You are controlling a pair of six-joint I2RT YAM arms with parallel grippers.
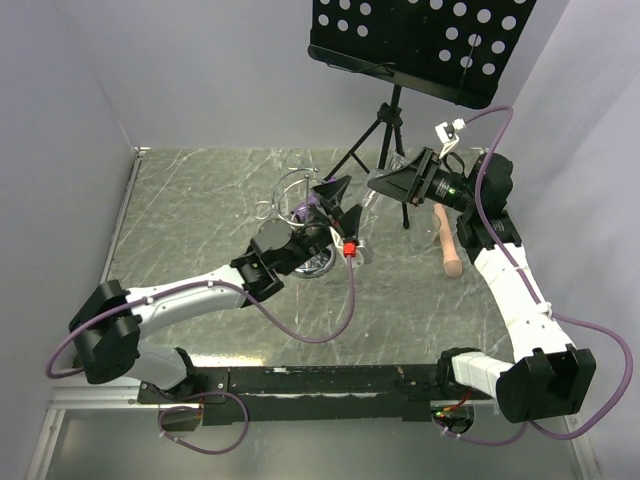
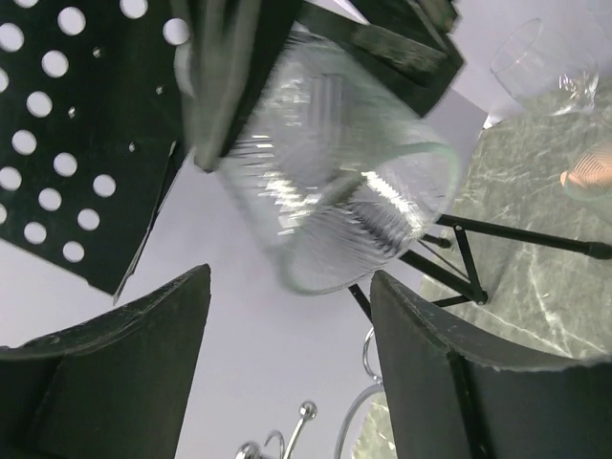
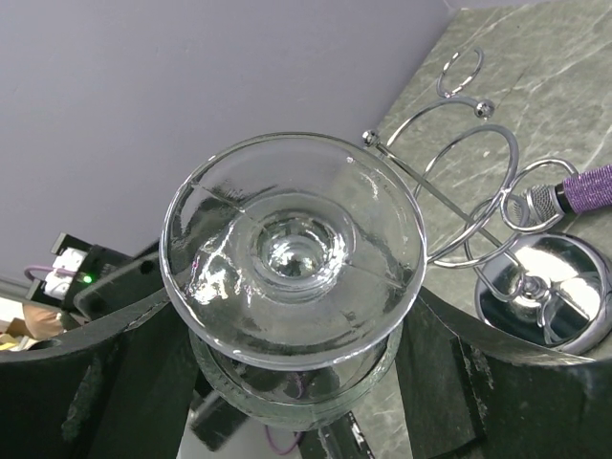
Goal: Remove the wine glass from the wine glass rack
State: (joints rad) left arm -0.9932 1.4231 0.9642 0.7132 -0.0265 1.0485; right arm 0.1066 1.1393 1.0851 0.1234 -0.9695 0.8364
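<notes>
Wine glass (image 3: 292,251) lies near-horiz., long axis from R wrist twd L claw (image 2: 292,287): foot at R wrist, rim twd L. Clear, wide round foot. In air just beside wine glass rack (image 3: 478,182). R claw (image 3: 292,335) clamped on bowl. L claw apart, holding nothing.

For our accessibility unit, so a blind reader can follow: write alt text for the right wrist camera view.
A clear wine glass, its round foot facing the camera, is held by the right gripper between two dark fingers, off the chrome wine glass rack. The rack, with wire loops and a disc base, stands to the right on a marbled table.
</notes>
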